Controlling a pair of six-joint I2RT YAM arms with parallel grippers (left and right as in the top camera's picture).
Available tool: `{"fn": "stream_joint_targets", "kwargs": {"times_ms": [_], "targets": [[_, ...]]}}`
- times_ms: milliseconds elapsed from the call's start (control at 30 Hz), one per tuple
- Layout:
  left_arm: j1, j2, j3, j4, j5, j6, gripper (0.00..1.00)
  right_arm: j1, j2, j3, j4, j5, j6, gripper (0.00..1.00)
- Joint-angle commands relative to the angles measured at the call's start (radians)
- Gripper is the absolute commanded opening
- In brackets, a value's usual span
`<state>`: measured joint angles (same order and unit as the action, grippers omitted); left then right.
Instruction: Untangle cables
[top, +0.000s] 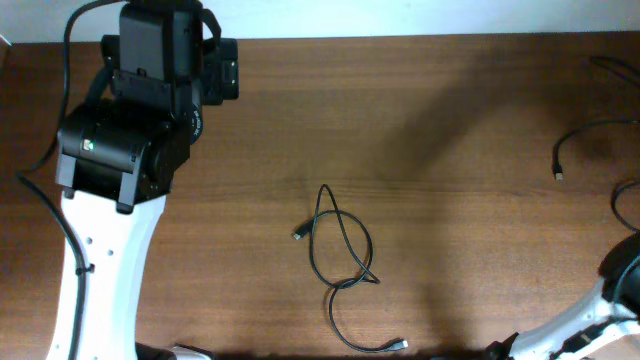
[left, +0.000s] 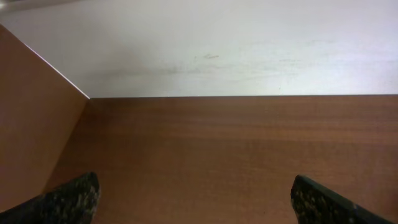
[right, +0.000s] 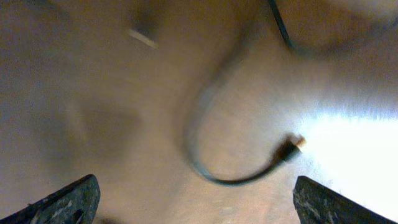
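One thin black cable (top: 340, 250) lies in crossed loops at the table's middle, one plug (top: 298, 235) at its left and a silvery plug (top: 401, 345) near the front edge. A second cable (top: 585, 133) curves along the right side and ends in a small plug (top: 558, 176). In the right wrist view a blurred black cable (right: 211, 174) with a gold-tipped plug (right: 297, 143) lies just beyond my right gripper (right: 196, 199), which is open and holds nothing. My left gripper (left: 196, 199) is open and empty over bare wood at the table's far left corner.
The left arm (top: 130, 150) stands over the far left of the table, the right arm (top: 610, 300) at the front right corner. More black cord (top: 622, 205) loops at the right edge. A white wall (left: 217, 50) runs behind the table's far edge.
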<state>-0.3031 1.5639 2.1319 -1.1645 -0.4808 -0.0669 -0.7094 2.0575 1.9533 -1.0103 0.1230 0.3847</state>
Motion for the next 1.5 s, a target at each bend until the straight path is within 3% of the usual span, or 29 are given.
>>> {"fn": "stream_joint_targets", "kwargs": {"times_ms": [0, 67, 200, 267, 333, 433, 500, 700, 1100, 1133, 1167, 1200, 1300, 1467], "targets": [[0.004, -0.008, 0.01, 0.0, 0.006, 0.016, 0.99, 0.14, -0.168, 0.071, -0.006, -0.147, -0.234, 0.99], [0.004, -0.008, 0.01, 0.0, 0.006, 0.015, 0.99, 0.227, -0.177, 0.07, -0.01, -0.146, -0.33, 0.99], [0.005, -0.008, 0.01, 0.0, 0.005, 0.016, 0.99, 0.352, -0.109, 0.041, -0.012, -0.243, -0.756, 0.98], [0.005, -0.008, 0.01, 0.001, 0.005, 0.016, 0.99, 0.369, -0.084, 0.039, 0.024, -0.214, -0.85, 0.96], [0.005, -0.008, 0.01, 0.0, 0.005, 0.016, 0.99, 0.349, -0.056, 0.04, 0.177, -0.04, -0.703, 0.99], [0.005, -0.008, 0.01, 0.001, 0.006, 0.016, 0.99, 0.268, 0.02, 0.042, 0.261, -0.07, -0.568, 0.99], [0.005, -0.008, 0.01, 0.003, 0.006, 0.016, 0.99, 0.205, 0.098, 0.043, 0.297, -0.225, -0.568, 0.99], [0.005, -0.008, 0.01, 0.002, 0.006, 0.015, 0.99, 0.109, 0.181, 0.057, 0.508, -0.251, -0.409, 0.98], [0.004, -0.008, 0.01, -0.008, 0.038, 0.015, 0.99, 0.005, 0.383, 0.057, 0.49, -0.258, -0.377, 0.98], [0.004, -0.008, 0.01, -0.011, 0.04, 0.015, 0.99, 0.002, 0.386, 0.057, 0.489, -0.259, -0.386, 0.95], [0.004, -0.008, 0.01, -0.013, 0.04, 0.015, 0.99, 0.001, 0.386, 0.057, 0.481, -0.259, -0.406, 0.32], [0.004, -0.008, 0.01, -0.013, 0.04, 0.015, 0.99, 0.002, 0.386, 0.057, 0.475, -0.266, -0.406, 0.04], [0.004, -0.008, 0.01, -0.022, 0.04, 0.015, 0.99, 0.016, 0.356, 0.103, 0.396, -0.338, -0.407, 0.04], [0.004, -0.008, 0.01, -0.023, 0.04, 0.015, 0.99, 0.036, 0.274, 0.385, 0.184, -0.329, -0.43, 0.04]]}}
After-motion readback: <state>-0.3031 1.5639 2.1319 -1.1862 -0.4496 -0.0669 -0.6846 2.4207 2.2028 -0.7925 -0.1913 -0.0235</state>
